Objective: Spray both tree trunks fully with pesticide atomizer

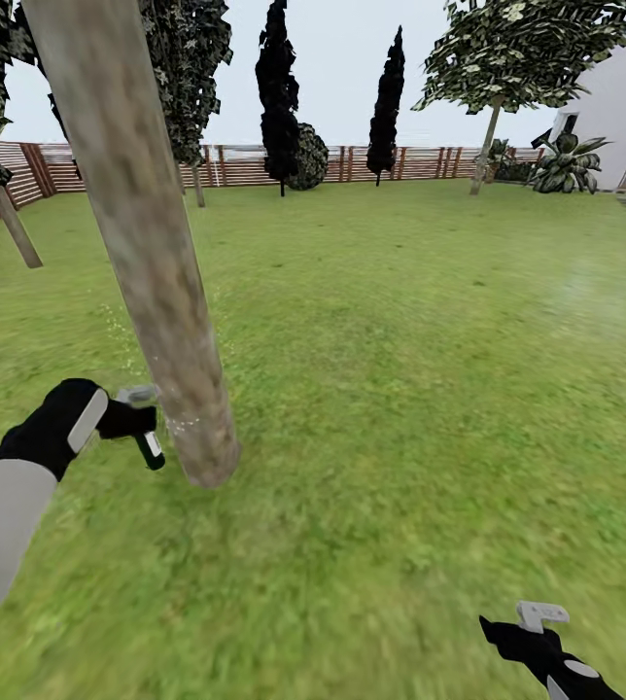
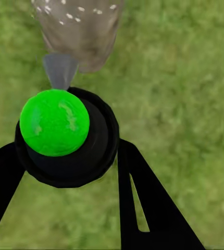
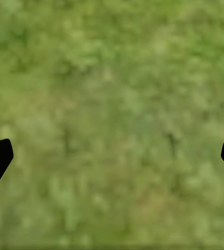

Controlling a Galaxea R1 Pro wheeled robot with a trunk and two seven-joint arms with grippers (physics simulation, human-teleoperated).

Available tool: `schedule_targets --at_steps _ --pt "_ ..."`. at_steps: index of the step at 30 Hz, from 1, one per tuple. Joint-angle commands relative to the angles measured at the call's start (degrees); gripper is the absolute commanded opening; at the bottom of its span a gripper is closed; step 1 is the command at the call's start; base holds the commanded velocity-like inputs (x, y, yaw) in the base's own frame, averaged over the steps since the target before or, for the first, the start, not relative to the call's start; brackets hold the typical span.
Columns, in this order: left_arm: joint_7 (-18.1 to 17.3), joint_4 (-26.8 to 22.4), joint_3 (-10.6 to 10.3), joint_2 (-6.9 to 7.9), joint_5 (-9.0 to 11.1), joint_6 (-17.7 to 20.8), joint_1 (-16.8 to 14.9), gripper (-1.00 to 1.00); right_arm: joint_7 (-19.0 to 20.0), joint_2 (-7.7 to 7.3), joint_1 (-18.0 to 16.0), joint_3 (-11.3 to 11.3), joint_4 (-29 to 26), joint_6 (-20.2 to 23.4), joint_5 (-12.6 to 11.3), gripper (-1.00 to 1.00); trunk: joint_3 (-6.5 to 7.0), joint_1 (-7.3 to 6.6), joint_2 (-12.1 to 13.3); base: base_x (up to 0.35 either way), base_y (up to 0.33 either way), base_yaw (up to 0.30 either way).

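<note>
- Left gripper is clamped on the atomizer, low by the trunk foot.
- Pale pesticide specks dot the bark there.
- Open lawn runs to the fence.
- Right gripper hangs over grass, fingers wide apart.

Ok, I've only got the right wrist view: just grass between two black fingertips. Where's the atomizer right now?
Observer: The left gripper holds the pesticide atomizer, low beside the leaning tree trunk.
Operator: Is the nozzle facing the trunk?
Observer: Yes. In the left wrist view the grey trigger head points at the trunk's base.
Operator: Any pesticide landing?
Observer: Pale specks dot the trunk there, and a few hang in the air near the bark in the head view.
Operator: And my right arm?
Observer: The right gripper hangs over open lawn, well away from the trunk, fingers apart and holding nothing.
</note>
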Motion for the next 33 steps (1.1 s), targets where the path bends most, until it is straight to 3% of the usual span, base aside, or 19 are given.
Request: schedule_targets --at_steps 1,10,12,16,17,20,22,23,26,29,33 --pt "0.0 -0.2 -0.1 0.71 0.2 0.4 -0.3 -1.0 0.0 0.0 0.0 0.0 0.0 0.0 0.0 1.0 -0.01 0.0 0.0 -0.02 0.0 0.0" --pt "-0.3 0.6 -0.2 0.38 0.1 0.1 0.0 -1.0 0.0 0.0 0.0 0.0 0.0 0.0 0.0 1.0 -0.01 0.0 0.0 -0.12 0.0 0.0" --pt "-0.5 0.2 -0.1 0.54 0.1 0.6 -2.8 -1.0 0.0 0.0 0.0 0.0 0.0 0.0 0.0 1.0 -0.01 0.0 0.0 0.0 0.0 0.0" --pt "-0.4 2.8 -0.2 0.7 0.1 1.2 -13.1 -1.0 0.0 0.0 0.0 0.0 0.0 0.0 0.0 1.0 -0.01 0.0 0.0 0.0 0.0 0.0" --pt "-0.4 3.8 -0.3 0.67 0.1 1.2 -13.9 -1.0 0.0 0.0 0.0 0.0 0.0 0.0 0.0 1.0 -0.01 0.0 0.0 0.0 0.0 0.0" --pt "-0.4 5.8 -1.1 0.68 0.1 1.0 -13.3 -1.0 0.0 0.02 0.0 0.0 0.0 0.0 0.0 1.0 -0.01 0.0 0.0 0.0 0.0 0.0" --pt "-0.6 9.1 -5.0 0.64 0.1 0.4 -8.7 -1.0 0.0 0.08 0.0 0.0 0.0 0.0 0.0 1.0 -0.01 0.0 0.0 0.0 0.0 0.0" --pt "-0.6 9.4 -5.6 0.57 0.2 0.2 -6.9 -1.0 0.0 0.08 0.0 0.0 0.0 0.0 0.0 1.0 -0.01 0.0 0.0 0.0 0.0 0.0" --pt "-0.8 9.5 -6.4 0.52 0.3 0.1 -3.5 -1.0 0.0 0.15 0.0 0.1 0.1 0.0 0.0 1.0 -0.01 0.0 0.0 0.0 0.0 0.0" --pt "-1.8 8.8 -6.2 0.58 0.6 0.6 -4.0 -1.0 0.0 0.17 0.0 0.1 0.1 0.0 0.0 1.0 -0.01 0.0 0.0 0.0 0.0 0.0" --pt "-2.0 8.7 -6.2 0.4 0.8 1.2 -13.2 -1.0 0.0 0.18 0.0 0.1 0.1 0.0 0.0 1.0 -0.01 0.0 0.0 0.0 0.0 0.0"
